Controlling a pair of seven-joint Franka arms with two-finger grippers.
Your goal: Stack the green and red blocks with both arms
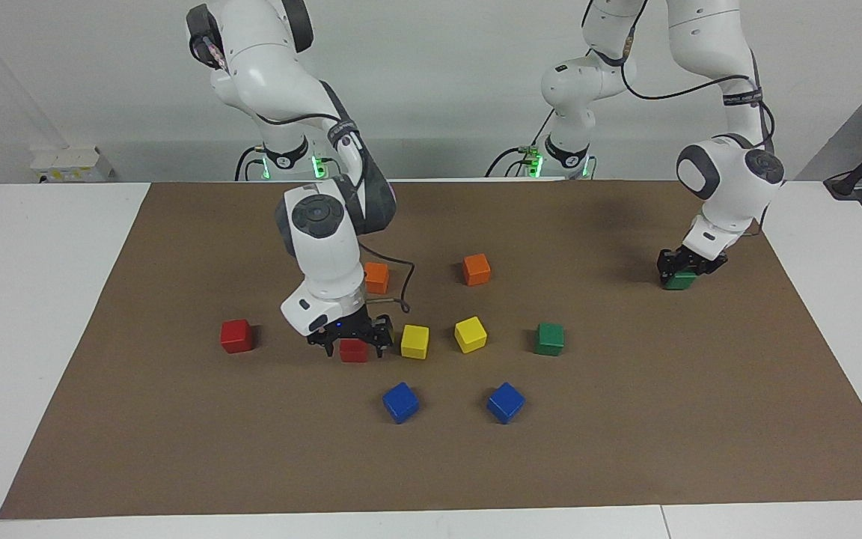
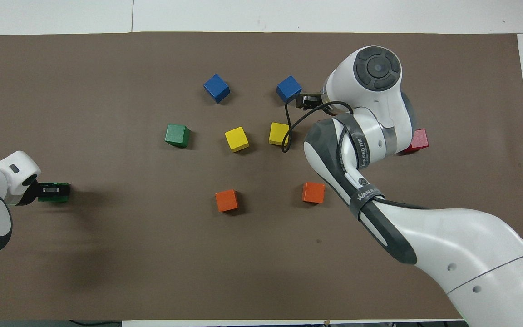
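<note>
From overhead, my right arm [image 2: 361, 141] hides one red block [image 1: 354, 349] entirely; the left hand [image 2: 52, 191] covers most of its green block [image 2: 61, 192].

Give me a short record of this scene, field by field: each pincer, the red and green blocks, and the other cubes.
left pincer: shut on a green block, low at the left arm's end of the mat
right pincer: open, above a red block beside the yellow cubes
other red block: free, toward the right arm's end
other green block: free on the mat
other cubes: two orange, two blue
stacks: none yet
</note>
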